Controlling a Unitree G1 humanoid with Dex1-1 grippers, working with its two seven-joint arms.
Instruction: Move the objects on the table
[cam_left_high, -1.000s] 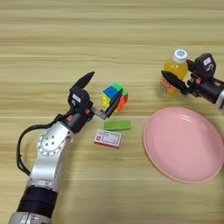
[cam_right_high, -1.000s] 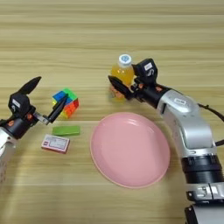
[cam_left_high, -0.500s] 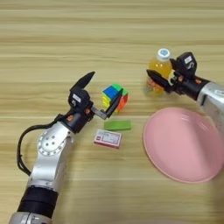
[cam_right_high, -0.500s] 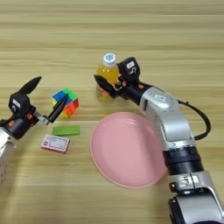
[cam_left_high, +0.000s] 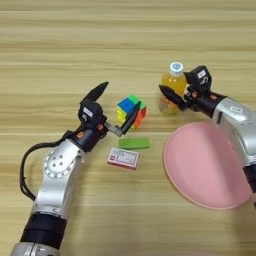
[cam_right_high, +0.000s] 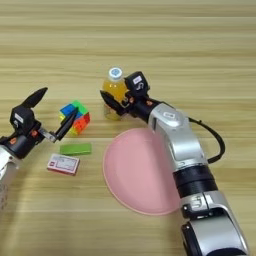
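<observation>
Gleaming orange-drink bottle (cam_left_high: 172, 87), white cap, upright

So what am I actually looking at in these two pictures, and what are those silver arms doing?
Both pictures come from a twin camera on a humanoid robot's head, looking down on a wooden table. The silver arms are its own. The left claw is open, one finger beside a puzzle cube. The right claw is closed on an orange-drink bottle that stands upright. Also on the table: a pink plate, a green block and a red-and-white card.
</observation>
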